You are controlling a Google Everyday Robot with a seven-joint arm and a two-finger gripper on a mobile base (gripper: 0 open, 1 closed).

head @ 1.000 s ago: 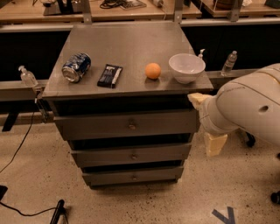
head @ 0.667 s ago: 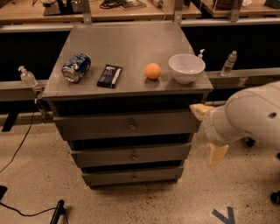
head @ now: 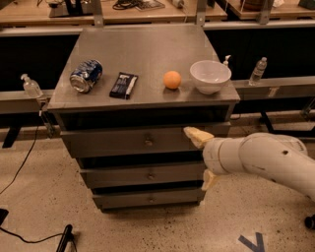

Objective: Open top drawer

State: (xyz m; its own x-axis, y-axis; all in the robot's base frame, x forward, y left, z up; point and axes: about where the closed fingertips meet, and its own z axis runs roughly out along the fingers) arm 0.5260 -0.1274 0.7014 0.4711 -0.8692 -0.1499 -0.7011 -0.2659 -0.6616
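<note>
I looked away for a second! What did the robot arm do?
The gripper swung left and down, its open fingers now at the right end of the top drawer, gripping nothing. The drawer stays shut; can, orange and bowl have not moved.

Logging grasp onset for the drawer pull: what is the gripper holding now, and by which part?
Nothing. The gripper is open in front of the top drawer, right of its knob, which is untouched.

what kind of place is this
Probably a robotics lab or workshop: wooden workbenches behind, a speckled floor with a loose cable, and a grey cabinet staged with a can, orange and bowl. The gripper sits open at the top drawer, right of its knob.
</note>
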